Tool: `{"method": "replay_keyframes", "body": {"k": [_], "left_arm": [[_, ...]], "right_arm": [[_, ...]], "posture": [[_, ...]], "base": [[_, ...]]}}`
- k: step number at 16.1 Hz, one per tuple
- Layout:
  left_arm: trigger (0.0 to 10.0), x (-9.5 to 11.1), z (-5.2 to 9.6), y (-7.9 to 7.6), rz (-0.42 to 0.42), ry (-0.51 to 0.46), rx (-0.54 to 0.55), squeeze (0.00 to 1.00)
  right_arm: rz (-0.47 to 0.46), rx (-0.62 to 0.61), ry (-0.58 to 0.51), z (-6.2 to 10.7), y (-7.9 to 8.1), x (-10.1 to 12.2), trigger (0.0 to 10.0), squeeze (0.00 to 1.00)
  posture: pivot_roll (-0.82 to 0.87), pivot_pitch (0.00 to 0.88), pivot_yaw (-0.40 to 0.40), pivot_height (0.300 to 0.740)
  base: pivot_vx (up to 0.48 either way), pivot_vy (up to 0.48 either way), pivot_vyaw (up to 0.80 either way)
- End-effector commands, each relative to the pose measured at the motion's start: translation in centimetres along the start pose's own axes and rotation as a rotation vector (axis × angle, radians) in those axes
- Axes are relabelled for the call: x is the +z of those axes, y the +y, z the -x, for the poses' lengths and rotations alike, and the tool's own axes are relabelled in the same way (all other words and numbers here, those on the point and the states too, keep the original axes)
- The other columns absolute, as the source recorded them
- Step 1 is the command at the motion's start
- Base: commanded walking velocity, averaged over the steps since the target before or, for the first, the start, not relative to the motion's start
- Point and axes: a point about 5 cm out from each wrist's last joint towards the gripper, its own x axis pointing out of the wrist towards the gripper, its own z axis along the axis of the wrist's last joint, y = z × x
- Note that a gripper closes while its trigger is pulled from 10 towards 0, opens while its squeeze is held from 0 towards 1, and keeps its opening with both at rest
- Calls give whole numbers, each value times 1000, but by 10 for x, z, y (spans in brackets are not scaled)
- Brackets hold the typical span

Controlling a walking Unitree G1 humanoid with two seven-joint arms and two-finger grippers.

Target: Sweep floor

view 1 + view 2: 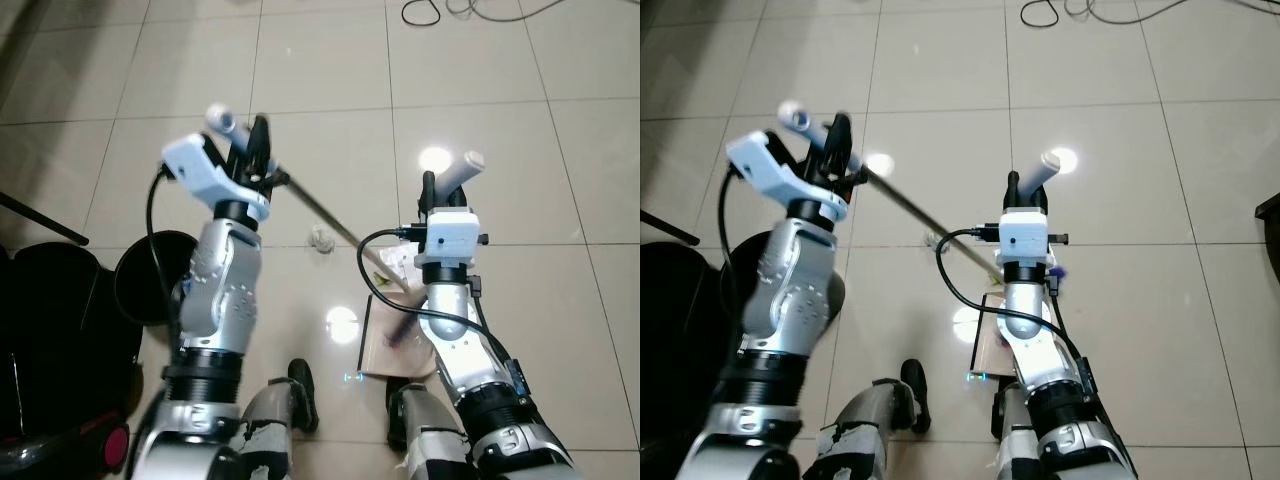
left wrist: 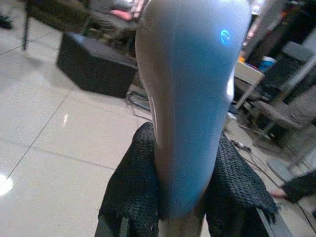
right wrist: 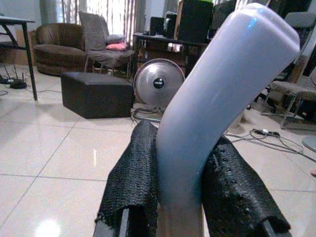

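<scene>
My left gripper (image 1: 256,148) is shut on the grey-blue grip of a broom (image 1: 222,119), raised at chest height on the left. The broom's thin metal rod (image 1: 322,214) slants down to the right toward a brownish dustpan (image 1: 384,342) lying on the tiles by my feet. My right gripper (image 1: 431,192) is shut on the dustpan's upright grey handle (image 1: 463,167). A small crumpled white scrap (image 1: 322,238) lies on the floor just under the rod. In the wrist views, black mesh-covered fingers (image 2: 132,183) clamp the broom grip (image 2: 192,94), and fingers (image 3: 132,177) clamp the dustpan handle (image 3: 222,103).
A round black bin (image 1: 138,282) stands to my left, beside a black machine with a red wheel (image 1: 55,350). Cables (image 1: 440,10) lie on the far tiles. Ahead are a black box (image 3: 98,94), a fan (image 3: 158,85) and armchairs. Beige tiled floor (image 1: 560,180) stretches ahead.
</scene>
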Motion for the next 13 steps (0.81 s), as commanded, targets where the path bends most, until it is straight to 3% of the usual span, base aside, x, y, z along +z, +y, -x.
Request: {"method": "replay_keyframes", "body": {"k": [1, 4, 6, 9, 11, 12, 13], "left_arm": [[10000, 15, -4, -3, -7, -38, -67, 0], [10000, 37, -18, 1, -29, -91, -103, 0], [10000, 46, -28, 12, -31, -103, -51, 0], [10000, 53, -40, 25, -110, -110, -60, 0], [10000, 56, -45, 35, -222, -84, -37, 0], [10000, 54, -46, 44, -339, -23, -31, 0], [10000, 49, -45, 49, -378, 37, -6, 0]], "right_arm": [[-17, 5, 29, 3, 1, -5, 10000, 0], [-22, 11, 11, 2, -5, -4, 10000, 0], [-26, 0, 9, 1, -10, -5, 10000, 0], [-55, -51, -3, -5, -23, -2, 10000, 0], [-75, -70, -18, -10, -28, 2, 10000, 0], [-108, -80, -26, -17, -32, 8, 10000, 0], [-128, -82, -25, -21, -33, 12, 10000, 0]], "posture": [[66, 238, 70, 740], [64, 212, 59, 740], [49, 191, 46, 740], [26, 158, 32, 740], [12, 138, 33, 740], [-7, 113, 39, 740], [-17, 98, 43, 740]], "base": [[0, 0, 0], [0, 0, 0], [0, 0, 0], [0, 0, 0], [0, 0, 0], [0, 0, 0], [0, 0, 0]]}}
